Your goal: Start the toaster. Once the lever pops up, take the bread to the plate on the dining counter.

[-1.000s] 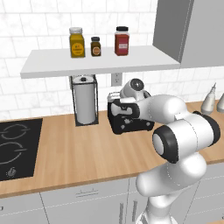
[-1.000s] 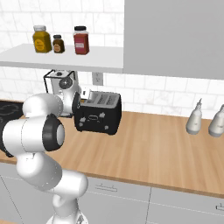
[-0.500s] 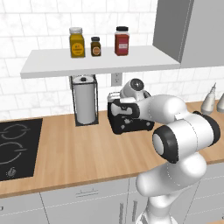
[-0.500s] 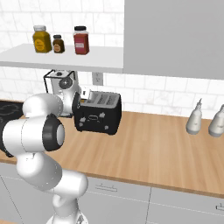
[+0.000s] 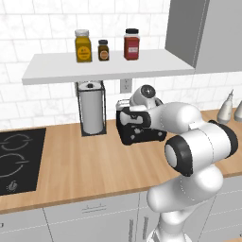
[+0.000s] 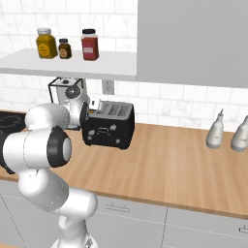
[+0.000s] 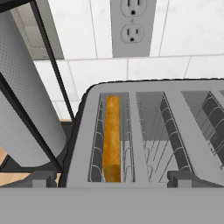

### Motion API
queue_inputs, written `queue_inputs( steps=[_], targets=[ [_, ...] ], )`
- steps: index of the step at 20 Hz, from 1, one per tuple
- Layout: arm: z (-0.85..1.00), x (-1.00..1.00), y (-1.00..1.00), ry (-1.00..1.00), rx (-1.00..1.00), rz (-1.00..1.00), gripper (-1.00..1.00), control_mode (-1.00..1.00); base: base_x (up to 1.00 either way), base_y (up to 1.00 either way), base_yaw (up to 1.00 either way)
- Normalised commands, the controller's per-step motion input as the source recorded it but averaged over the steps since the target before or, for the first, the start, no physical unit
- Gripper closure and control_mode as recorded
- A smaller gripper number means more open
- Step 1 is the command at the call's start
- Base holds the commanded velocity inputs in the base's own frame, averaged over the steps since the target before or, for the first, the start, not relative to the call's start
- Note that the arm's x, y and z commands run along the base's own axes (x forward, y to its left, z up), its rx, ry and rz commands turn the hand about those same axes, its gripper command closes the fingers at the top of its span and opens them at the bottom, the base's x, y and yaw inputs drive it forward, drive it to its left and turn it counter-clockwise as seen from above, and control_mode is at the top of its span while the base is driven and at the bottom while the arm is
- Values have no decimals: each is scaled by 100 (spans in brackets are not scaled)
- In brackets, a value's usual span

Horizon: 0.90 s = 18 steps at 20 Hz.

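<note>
Hand view: gripper (image 7: 112,178) jaws spread wide, nothing held, poised just above toaster (image 7: 144,131). Bread (image 7: 113,138) sits sunk in leftmost slot. Paper-towel roll (image 7: 22,100) just beside toaster; wall outlet (image 7: 132,26) behind.

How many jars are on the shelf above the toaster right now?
3, in a row on the white shelf: the yellow jar at left, the small dark jar in the middle, the red jar at right.

White tiled wall (image 5: 42,33); wooden worktop (image 5: 85,160)
</note>
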Motion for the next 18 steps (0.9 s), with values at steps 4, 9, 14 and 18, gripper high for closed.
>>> queue_inputs(
  steps=[4, 9, 14, 18],
  targets=[
    [0, 0, 0, 0, 0, 0, -100, -100, 0, 0, 0],
    [0, 0, 0, 0, 0, 0, -100, -100, 0, 0, 0],
    [0, 0, 0, 0, 0, 0, -100, -100, 0, 0, 0],
    [0, 0, 0, 0, 0, 0, -100, -100, 0, 0, 0]
  ],
)
